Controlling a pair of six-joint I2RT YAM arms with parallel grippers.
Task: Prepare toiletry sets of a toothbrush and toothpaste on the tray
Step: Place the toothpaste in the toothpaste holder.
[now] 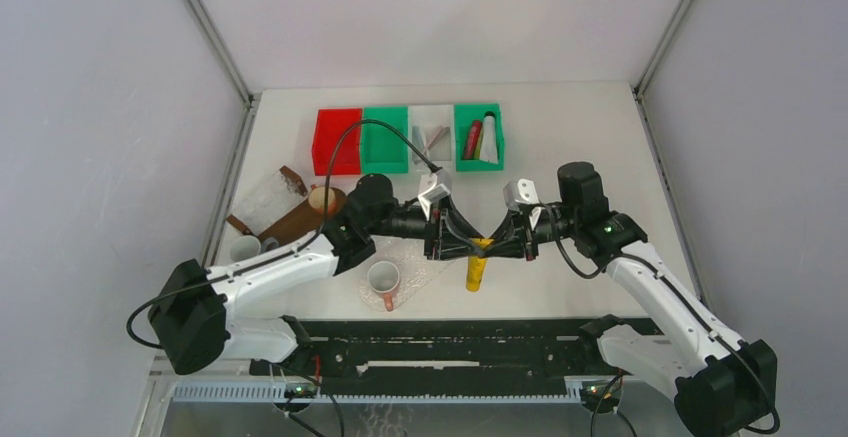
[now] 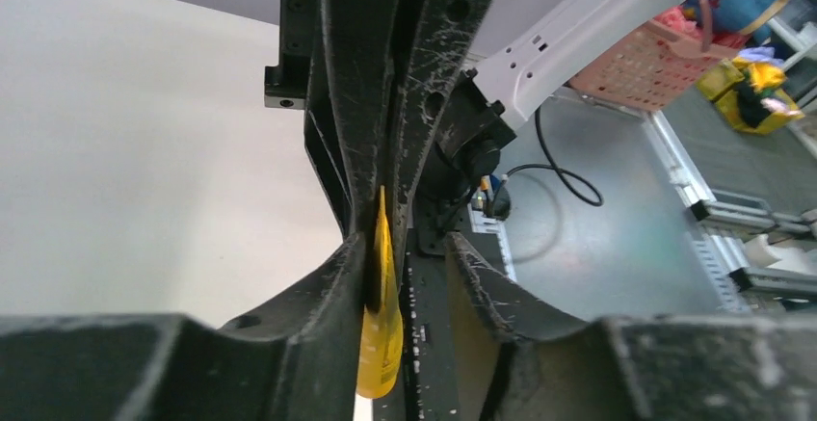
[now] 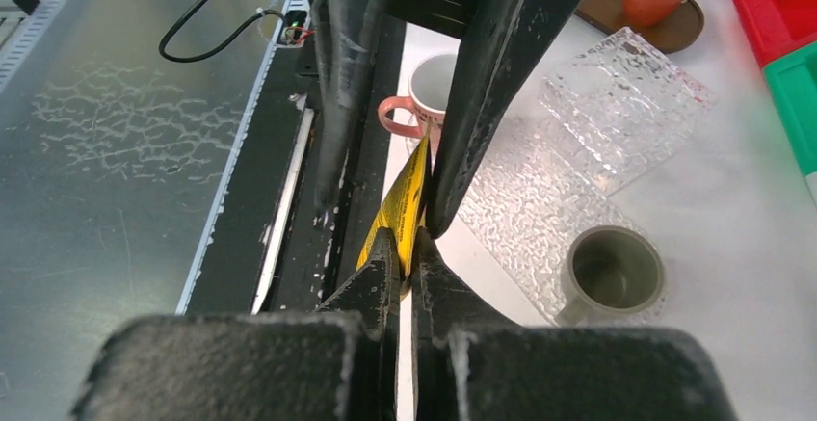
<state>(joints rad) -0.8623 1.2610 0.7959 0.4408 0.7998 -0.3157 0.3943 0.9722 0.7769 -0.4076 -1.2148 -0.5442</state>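
Observation:
A yellow toothpaste tube [image 1: 476, 272] hangs cap-down above the table's near middle, just right of the clear glass tray [image 1: 425, 269]. My right gripper [image 1: 492, 247] is shut on the tube's flat upper end [image 3: 405, 195]. From the other side, my left gripper [image 1: 468, 247] straddles the same tube [image 2: 382, 344]. One of its fingers [image 2: 328, 296] touches the tube, while the other one [image 2: 491, 296] stands apart from it. Pale toothbrushes [image 1: 432, 137] lie in a grey bin at the back.
Red [image 1: 337, 140] and green [image 1: 385, 139] bins line the back; a second green bin [image 1: 478, 137] holds more tubes. A pink-handled mug [image 1: 384, 282] stands on the glass tray. An orange cup [image 1: 322, 199] on a brown board and a grey mug [image 1: 243, 249] are left.

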